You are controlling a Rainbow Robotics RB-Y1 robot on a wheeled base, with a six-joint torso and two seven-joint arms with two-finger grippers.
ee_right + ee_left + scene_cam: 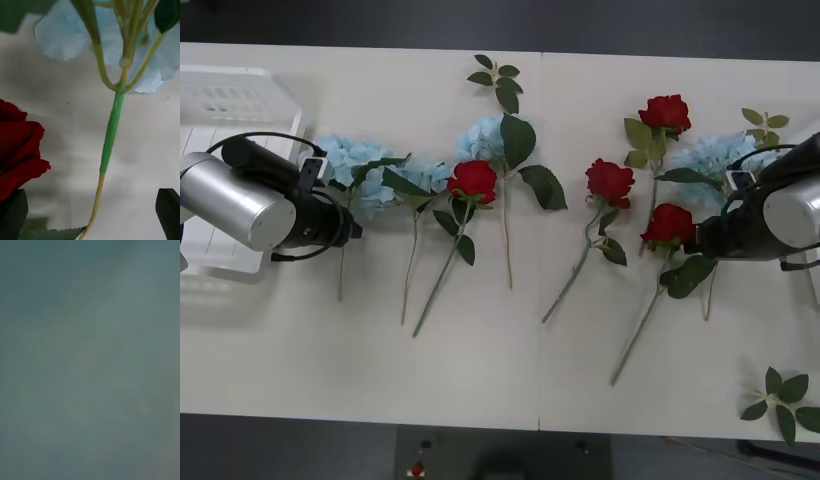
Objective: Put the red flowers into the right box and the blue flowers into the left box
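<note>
While my right end effector [708, 240] hovers with fingers apart over the far-right blue flower [112, 41] on the bench [480, 380], I judge it light and floppy, best pinched on its thin stiff stem [111, 131]

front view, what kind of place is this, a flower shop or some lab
Probably a lab or test workspace, not a shop: artificial red roses and blue flowers lie spread on a plain white table, with a white plastic tray at the left.

No words, labels, brands or numbers can be read anywhere — none (on any surface).
</note>
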